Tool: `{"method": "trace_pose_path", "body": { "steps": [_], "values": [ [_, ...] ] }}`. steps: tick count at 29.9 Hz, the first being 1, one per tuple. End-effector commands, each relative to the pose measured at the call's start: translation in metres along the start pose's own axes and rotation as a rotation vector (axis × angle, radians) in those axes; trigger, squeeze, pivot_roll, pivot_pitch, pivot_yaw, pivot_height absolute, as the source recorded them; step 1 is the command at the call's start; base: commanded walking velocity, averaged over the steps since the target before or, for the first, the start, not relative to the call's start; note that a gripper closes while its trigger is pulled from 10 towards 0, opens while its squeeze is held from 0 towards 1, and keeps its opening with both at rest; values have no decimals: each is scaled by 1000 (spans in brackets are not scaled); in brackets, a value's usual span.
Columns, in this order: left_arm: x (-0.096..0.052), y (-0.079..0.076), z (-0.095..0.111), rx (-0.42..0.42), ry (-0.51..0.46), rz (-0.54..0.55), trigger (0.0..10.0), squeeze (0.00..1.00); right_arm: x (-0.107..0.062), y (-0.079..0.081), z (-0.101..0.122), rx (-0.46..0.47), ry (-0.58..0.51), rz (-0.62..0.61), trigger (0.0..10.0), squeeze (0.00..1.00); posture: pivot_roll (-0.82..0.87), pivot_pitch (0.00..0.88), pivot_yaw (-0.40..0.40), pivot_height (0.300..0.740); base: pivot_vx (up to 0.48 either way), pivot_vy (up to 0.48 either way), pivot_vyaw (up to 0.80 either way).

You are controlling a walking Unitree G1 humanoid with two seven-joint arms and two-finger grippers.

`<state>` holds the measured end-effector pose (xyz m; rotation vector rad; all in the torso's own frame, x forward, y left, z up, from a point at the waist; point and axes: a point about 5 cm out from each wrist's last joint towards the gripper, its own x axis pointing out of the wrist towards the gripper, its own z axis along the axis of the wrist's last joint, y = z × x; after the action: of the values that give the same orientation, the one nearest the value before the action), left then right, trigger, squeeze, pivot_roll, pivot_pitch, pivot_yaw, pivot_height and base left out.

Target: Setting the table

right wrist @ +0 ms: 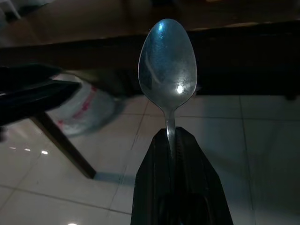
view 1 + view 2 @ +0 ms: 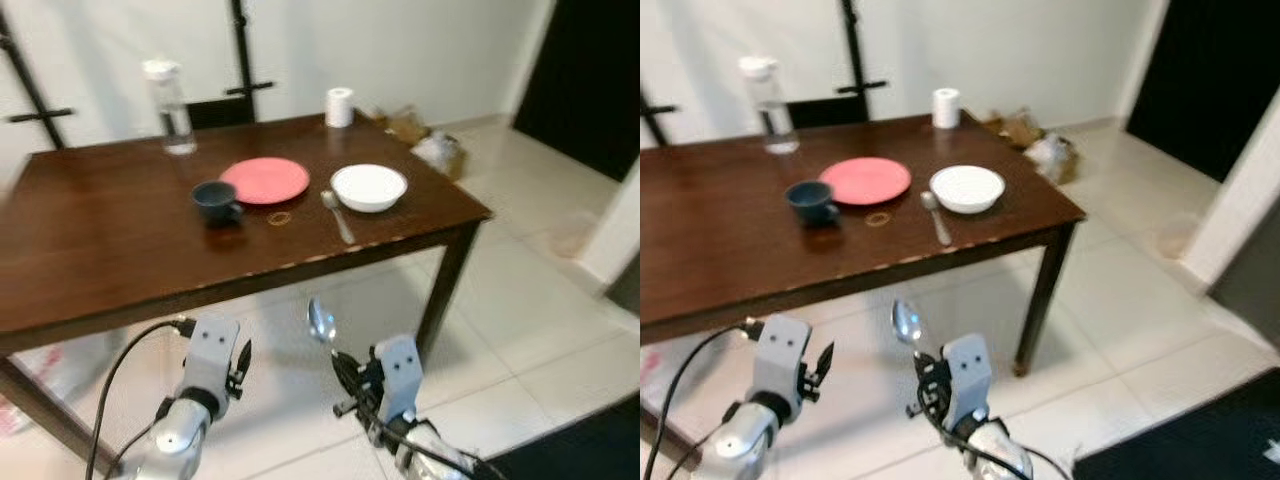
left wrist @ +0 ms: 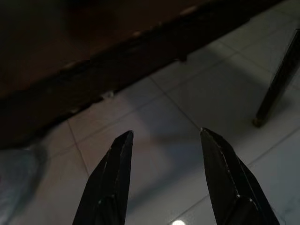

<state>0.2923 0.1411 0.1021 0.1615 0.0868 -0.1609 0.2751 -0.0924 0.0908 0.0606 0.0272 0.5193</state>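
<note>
My right gripper (image 2: 345,368) hangs below the table's front edge, shut on the handle of a metal spoon (image 1: 167,75) whose bowl (image 2: 321,321) points up. My left gripper (image 3: 164,140) is open over the floor tiles, also below the table's front edge, with nothing between its fingers. On the dark wooden table (image 2: 100,240) stand a pink plate (image 2: 266,180), a white bowl (image 2: 369,187), a dark blue cup (image 2: 215,199) and a second spoon (image 2: 337,214) lying beside the bowl. A small ring (image 2: 279,218) lies in front of the plate.
A clear water bottle (image 2: 172,108) and a roll of paper (image 2: 340,106) stand at the table's far side. Bags (image 2: 436,148) lie on the floor beyond the table's right corner. A white bag (image 1: 84,108) sits by a table leg. A dark doorway (image 2: 585,70) opens at the right.
</note>
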Motion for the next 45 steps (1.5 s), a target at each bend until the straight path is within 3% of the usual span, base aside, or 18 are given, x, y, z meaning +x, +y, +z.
{"method": "trace_pose_path", "body": {
  "steps": [1, 12, 15, 23, 29, 30, 31, 34, 38, 45],
  "values": [
    [-2, 2, -6, 8, 30, 4, 10000, 0, -1, 1, -3, 14, 8, -1, 10000, 4, 88, 52, 71, 740, 0, 0, 769],
    [0, 2, -6, 2, 33, 17, 10000, 0, -2, 0, -3, 11, 10, -4, 10000, 4, 84, 55, 68, 740, 0, 0, 769],
    [7, 11, -7, 14, 58, 94, 10000, 0, 0, -7, 2, 38, -15, -77, 10000, 0, 84, 59, 67, 740, 412, 0, 467],
    [13, 13, 3, 9, 25, 105, 10000, 0, 1, -20, 17, 55, -83, -156, 10000, 0, 79, 62, 67, 740, 480, 0, 0],
    [15, 14, 13, 26, -24, 94, 10000, 0, 1, -31, 42, 26, -179, -238, 10000, 0, 76, 68, 67, 740, 480, 0, 0],
    [17, 15, 27, 56, -90, 83, 10000, 0, 3, -39, 67, -10, -271, -286, 10000, 0, 76, 68, 67, 740, 480, 0, 0],
    [17, 15, 27, 56, -90, 83, 10000, 0, 3, -39, 67, -10, -271, -286, 10000, 0, 76, 68, 67, 740, 480, 0, 0],
    [17, 15, 45, 106, -183, 57, 10000, 0, 3, -44, 98, -52, -381, -317, 10000, 0, 80, 69, 66, 740, 480, 0, 0],
    [17, 16, 62, 140, -256, 41, 10000, 0, 4, -43, 122, -77, -446, -289, 10000, 0, 81, 69, 68, 740, 480, 0, 0],
    [15, 13, 73, 154, -301, 11, 10000, 0, 6, -46, 121, -113, -389, -291, 10000, 0, 82, 69, 66, 740, 323, 0, 0]
  ]
}}
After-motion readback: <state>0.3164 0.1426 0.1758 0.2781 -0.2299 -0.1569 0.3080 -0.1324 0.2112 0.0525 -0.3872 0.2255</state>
